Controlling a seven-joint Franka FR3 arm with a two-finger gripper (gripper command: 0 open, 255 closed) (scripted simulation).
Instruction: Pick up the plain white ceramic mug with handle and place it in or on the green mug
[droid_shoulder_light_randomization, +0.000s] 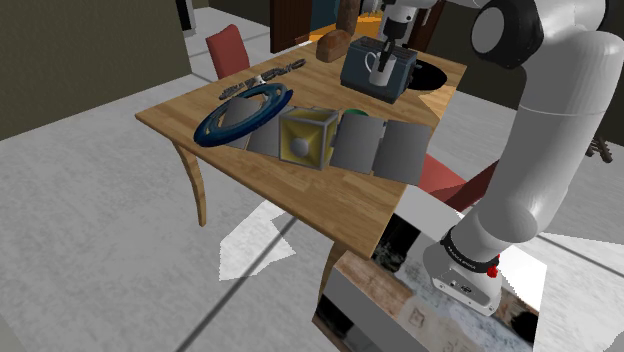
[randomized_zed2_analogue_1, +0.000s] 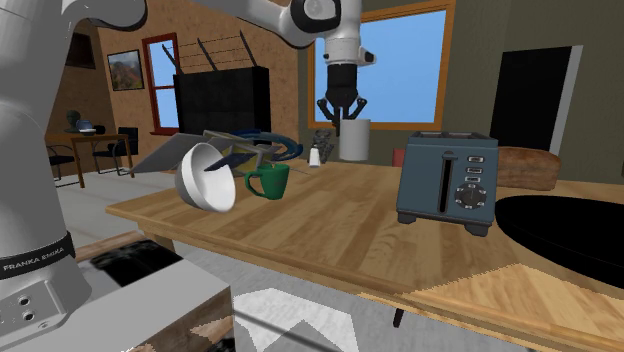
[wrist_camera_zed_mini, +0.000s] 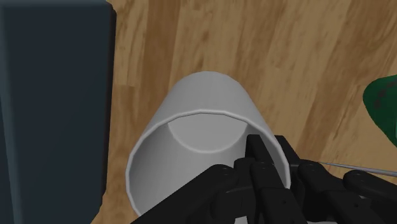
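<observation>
Two steps make up this job, and the first of them, picking up the white mug (randomized_zed2_analogue_1: 353, 139), looks to be the one in hand. The mug hangs upright from the gripper above the desk (randomized_zed2_analogue_1: 330, 225), just beside the dark blue toaster (randomized_zed2_analogue_1: 447, 182). The fingers (randomized_zed2_analogue_1: 343, 112) come down from straight above onto its rim. In the wrist view the fingers (wrist_camera_zed_mini: 256, 151) are drawn close together, almost meeting, with the mug's (wrist_camera_zed_mini: 203, 108) thin wall passing between them on the side away from the toaster (wrist_camera_zed_mini: 51, 108). I judge this to be a pinch on the rim, one finger inside the cup and one outside, not a grasp around the body. From these views I can tell that the base has left the desk. The green mug (randomized_zed2_analogue_1: 268, 181) sits well apart from the white one, toward the second exterior view's left, with a tipped white bowl (randomized_zed2_analogue_1: 205, 178) just beside it. An edge of the green mug (wrist_camera_zed_mini: 382, 105) also shows in the wrist view, off to the side of the fingers opposite the toaster. The next move calls for finishing the straight lift high enough to clear the green mug's rim. After that comes a carry away from the toaster and a careful lowering onto or into the green mug. A rim pinch gives little hold against swinging, so the mug could tilt or slip if it is moved sharply.
</observation>
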